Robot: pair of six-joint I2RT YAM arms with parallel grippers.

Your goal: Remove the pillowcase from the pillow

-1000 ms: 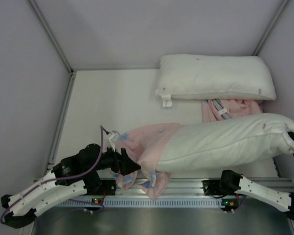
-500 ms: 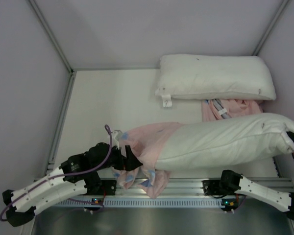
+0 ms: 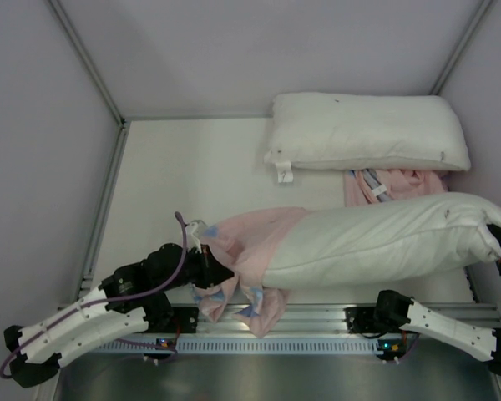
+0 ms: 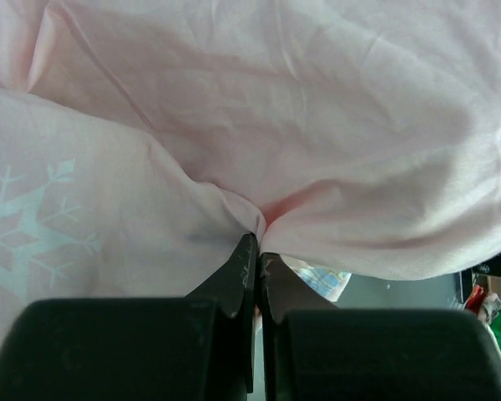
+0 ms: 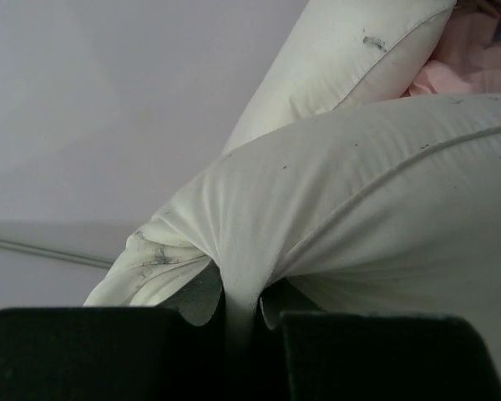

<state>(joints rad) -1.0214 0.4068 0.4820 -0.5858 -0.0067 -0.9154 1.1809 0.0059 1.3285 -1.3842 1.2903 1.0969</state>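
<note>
Along the near edge of the white surface (image 3: pixel 192 175), the left tool (image 4: pixel 257 244) is closed on the pale pink fabric pillowcase (image 3: pixel 250 238), the right tool (image 5: pixel 238 302) on one end of the plump white pillow (image 3: pixel 384 238); only its left end is covered

White table (image 3: pixel 192 175), grey walls (image 3: pixel 259 50) on three sides. Spare white pillow (image 3: pixel 367 131) lying flat at far right, small white tag (image 3: pixel 284 174) at its near left corner. Crumpled pink cloth (image 3: pixel 388 185) touching its near edge. Metal rail (image 3: pixel 317 317) along near table edge.
</note>
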